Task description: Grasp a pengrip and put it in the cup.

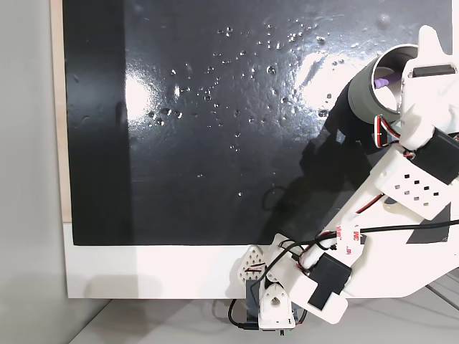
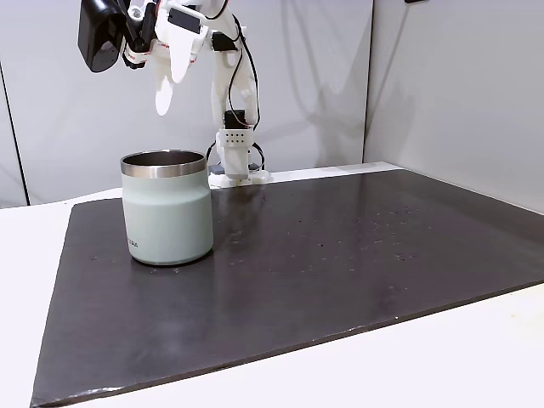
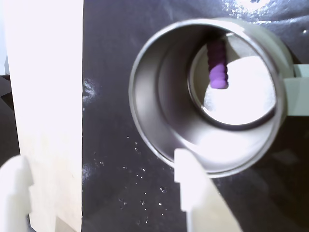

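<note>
We see the small purple ribbed rubbery pengrip (image 3: 217,67) lying inside the pale grey-green steel-lined cup (image 3: 159,96) at the wrist view's upper right, so our white hand (image 3: 104,181) hangs above it, fingers apart and empty, the drop apparently done.

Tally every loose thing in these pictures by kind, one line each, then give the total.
Pengrip, purple, lying inside the cup: 1
Cup, pale grey-green with steel rim: 1
Total: 2 loose things, on the black mat, with the open gripper above the cup.
</note>
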`<state>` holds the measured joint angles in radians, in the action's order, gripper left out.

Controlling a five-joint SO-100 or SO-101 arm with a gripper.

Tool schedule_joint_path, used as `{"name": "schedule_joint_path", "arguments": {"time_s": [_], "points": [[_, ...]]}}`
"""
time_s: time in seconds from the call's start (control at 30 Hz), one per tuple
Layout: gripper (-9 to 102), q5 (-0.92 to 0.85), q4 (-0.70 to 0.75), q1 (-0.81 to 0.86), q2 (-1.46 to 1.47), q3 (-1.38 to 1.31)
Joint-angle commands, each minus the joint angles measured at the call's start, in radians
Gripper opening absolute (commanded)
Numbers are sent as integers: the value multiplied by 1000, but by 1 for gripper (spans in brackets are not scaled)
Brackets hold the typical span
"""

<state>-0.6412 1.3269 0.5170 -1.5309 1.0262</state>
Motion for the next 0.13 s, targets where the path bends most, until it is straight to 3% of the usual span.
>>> {"name": "schedule_joint_path", "arguments": {"time_s": [0.0,0.1], "points": [[35,-6,8,-12,-18,-81],[35,-5,21,-21,-23,-81]]}}
